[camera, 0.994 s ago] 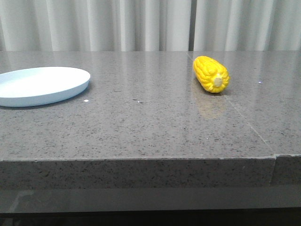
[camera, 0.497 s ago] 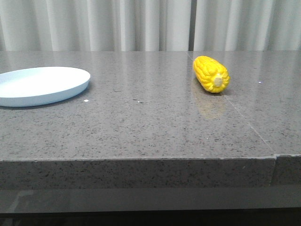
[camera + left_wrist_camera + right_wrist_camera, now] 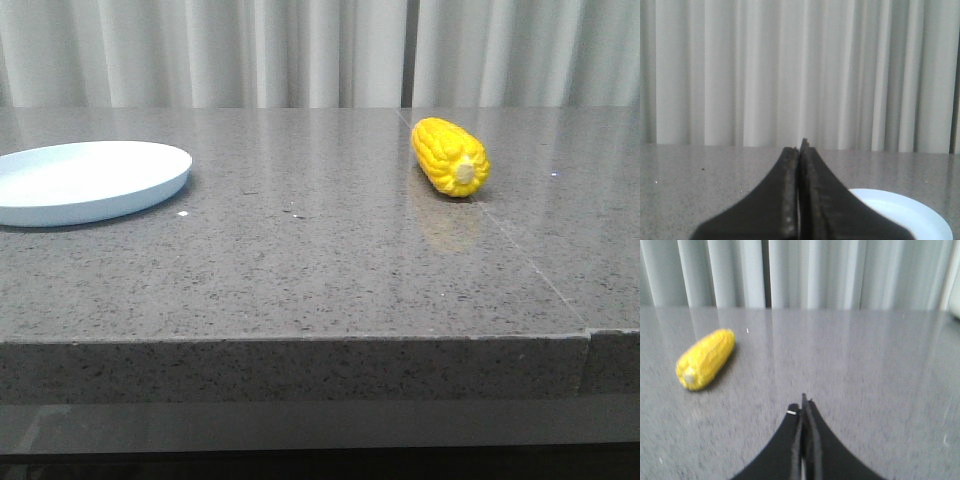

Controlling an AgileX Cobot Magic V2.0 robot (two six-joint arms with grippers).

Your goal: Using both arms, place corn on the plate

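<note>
The corn lies loose on the tabletop, ahead of the right tool and well apart from it. Both tools, the left tool too, have their jaws pressed together. Being round, the corn may roll away if nudged before the jaws part, and the plate sits far off.

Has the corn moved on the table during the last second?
No. In the front view the corn lies at the same spot beside the table seam as before, and the plate is equally unchanged.
</note>
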